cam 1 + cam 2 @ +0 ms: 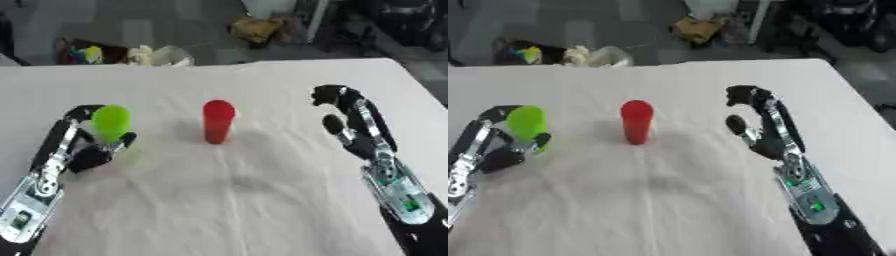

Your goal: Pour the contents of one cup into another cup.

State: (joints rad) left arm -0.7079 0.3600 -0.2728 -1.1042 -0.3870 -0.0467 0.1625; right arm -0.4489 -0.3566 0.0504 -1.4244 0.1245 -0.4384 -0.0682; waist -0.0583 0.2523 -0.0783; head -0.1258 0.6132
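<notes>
A white cloth, faintly creased, covers the worktop (262, 210). Beyond its far edge lies a grey floor (157, 25). On the floor sit a dark bin of mixed clutter (87, 52), a crumpled yellowish bag (255, 27) and dark furniture (394, 22) at the upper right.

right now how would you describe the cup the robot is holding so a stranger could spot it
On the white-clothed table, look to its left side, where the left hand comes in. Its fingers curl round a bright green cup. The only other cup is red, standing alone mid-table, untouched.
</notes>
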